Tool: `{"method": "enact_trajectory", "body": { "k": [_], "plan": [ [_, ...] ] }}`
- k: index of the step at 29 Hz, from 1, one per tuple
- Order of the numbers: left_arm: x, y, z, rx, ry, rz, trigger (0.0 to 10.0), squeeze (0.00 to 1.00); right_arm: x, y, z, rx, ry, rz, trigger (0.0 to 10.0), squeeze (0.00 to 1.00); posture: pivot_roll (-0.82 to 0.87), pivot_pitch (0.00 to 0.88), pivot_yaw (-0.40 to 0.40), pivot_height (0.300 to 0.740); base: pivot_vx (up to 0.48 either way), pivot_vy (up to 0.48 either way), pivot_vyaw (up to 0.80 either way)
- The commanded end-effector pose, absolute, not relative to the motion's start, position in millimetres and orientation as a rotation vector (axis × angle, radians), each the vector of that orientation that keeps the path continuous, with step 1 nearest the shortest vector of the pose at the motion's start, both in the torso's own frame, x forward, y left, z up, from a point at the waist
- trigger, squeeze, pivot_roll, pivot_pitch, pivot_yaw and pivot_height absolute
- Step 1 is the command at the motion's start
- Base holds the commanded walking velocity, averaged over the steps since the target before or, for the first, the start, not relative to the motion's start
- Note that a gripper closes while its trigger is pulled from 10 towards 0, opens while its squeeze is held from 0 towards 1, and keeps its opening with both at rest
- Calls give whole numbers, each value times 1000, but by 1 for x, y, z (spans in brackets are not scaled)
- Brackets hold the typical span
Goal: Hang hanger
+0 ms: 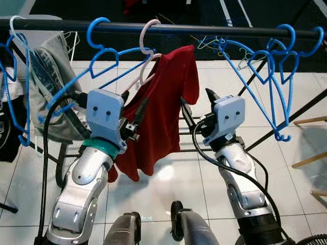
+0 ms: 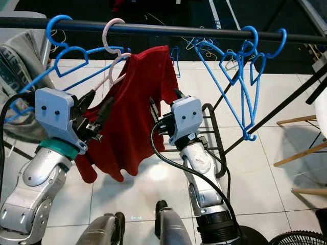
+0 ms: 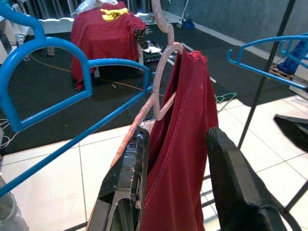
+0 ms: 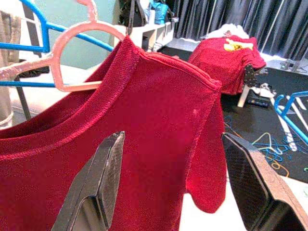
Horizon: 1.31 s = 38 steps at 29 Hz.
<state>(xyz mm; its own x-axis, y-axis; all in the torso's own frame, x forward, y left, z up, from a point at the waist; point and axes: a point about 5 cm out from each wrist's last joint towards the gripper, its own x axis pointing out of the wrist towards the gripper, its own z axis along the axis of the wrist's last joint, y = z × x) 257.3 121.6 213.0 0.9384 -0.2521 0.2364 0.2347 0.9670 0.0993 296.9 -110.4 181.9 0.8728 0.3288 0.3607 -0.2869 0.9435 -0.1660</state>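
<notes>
A pink hanger [image 1: 148, 35] hooks over the black rail [image 1: 214, 30] and carries a red shirt [image 1: 171, 97], which droops off its left shoulder. My left gripper [image 1: 133, 104] is open, its black fingers [image 3: 130, 168] astride the shirt's shoulder edge but not the hanger's sloping arm [image 3: 144, 108]; one finger lies against that arm. My right gripper [image 1: 196, 102] is open just right of the shirt, level with its sleeve. The right wrist view has the red shirt [image 4: 144, 125] in front of the wide-apart fingers [image 4: 103, 173], not between them.
Several blue hangers [image 1: 271, 66] hang on the rail on both sides, one [image 1: 102, 51] right beside the pink one. A grey garment [image 1: 48, 76] hangs at the left. Black rack legs [image 1: 306, 107], wooden chair legs [image 1: 309, 122] and a fan [image 2: 301, 239] stand to the right on white tiles.
</notes>
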Motion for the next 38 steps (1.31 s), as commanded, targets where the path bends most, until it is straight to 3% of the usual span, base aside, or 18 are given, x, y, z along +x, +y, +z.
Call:
{"method": "enact_trajectory", "body": {
  "k": [1, 7, 17, 23, 38],
  "plan": [
    [256, 123, 207, 74, -233, -235, 10000, 0, 296, -111, 176, -115, -376, 318, 10000, 0, -12, 163, -4, 740, 0, 0, 0],
    [262, 123, 203, 87, -264, -154, 10000, 0, 300, -117, 185, -139, -419, 307, 10000, 0, -30, 99, -38, 740, 0, 0, 0],
    [271, 123, 204, 75, -282, -134, 10000, 0, 304, -120, 186, -135, -420, 289, 10000, 0, -27, 93, -27, 740, 0, 0, 0],
    [272, 111, 203, -26, -206, -180, 10000, 0, 307, -117, 187, -124, -417, 299, 10000, 0, -16, 95, -25, 740, 0, 0, -800],
    [277, 109, 198, -82, -133, -184, 10000, 0, 308, -117, 186, -121, -418, 292, 10000, 0, -7, 111, -8, 740, 0, 0, -800]
  ]
}}
